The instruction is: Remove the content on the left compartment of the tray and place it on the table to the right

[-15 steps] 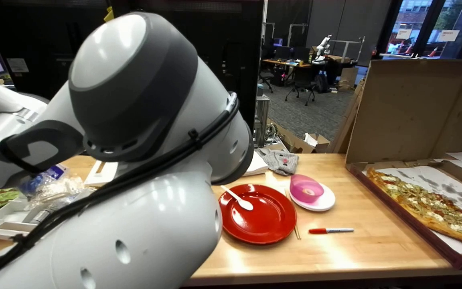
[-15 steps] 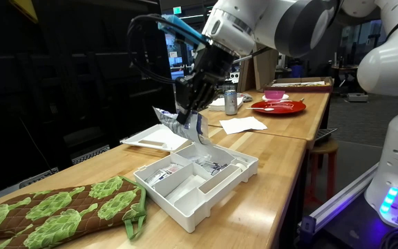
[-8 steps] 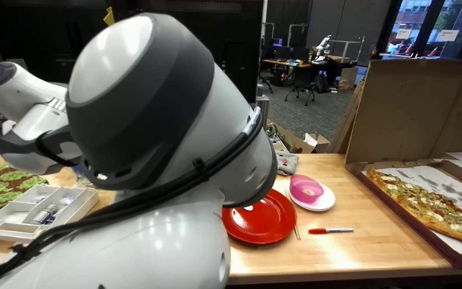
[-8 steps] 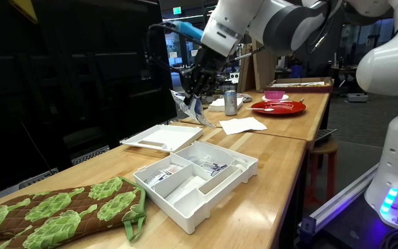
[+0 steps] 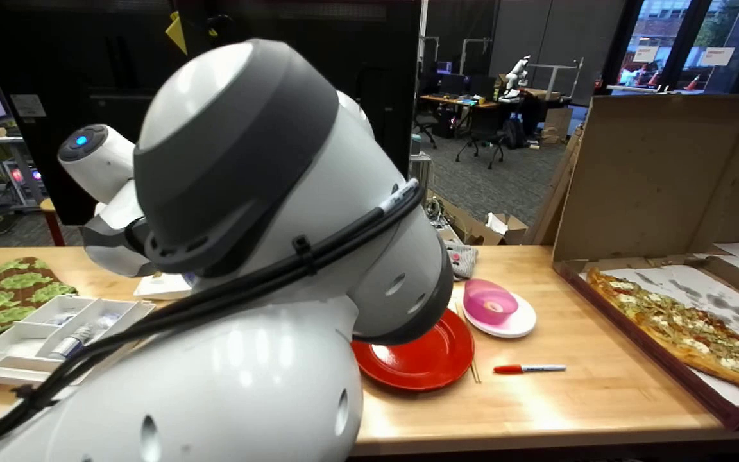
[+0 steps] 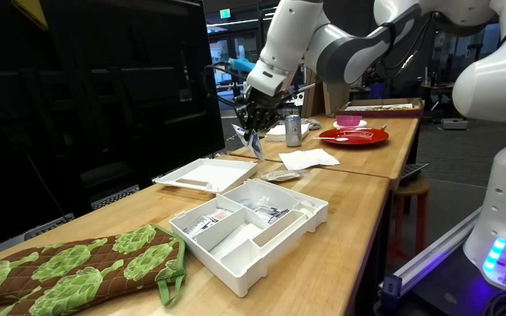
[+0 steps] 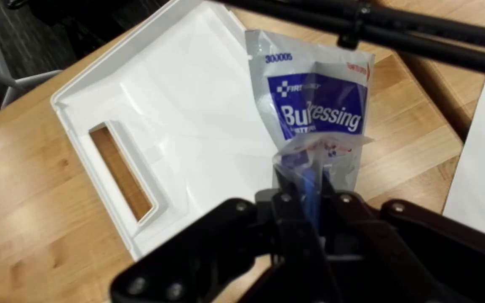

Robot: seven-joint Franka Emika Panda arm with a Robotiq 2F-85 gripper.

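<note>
Our pincer (image 7: 307,185) pinches a silver pack (image 7: 324,101) above the counter (image 6: 349,197), near the lid (image 7: 200,109). Just 1 end looks held, and clear wrap (image 7: 316,151) shows where we grip, so it could slip or twist. If we let go now, it might land on the lid's edge. If we swing low, it could bump the can (image 6: 293,131). We could also forget the small packs (image 6: 272,214) in the tray (image 6: 253,275).
</note>
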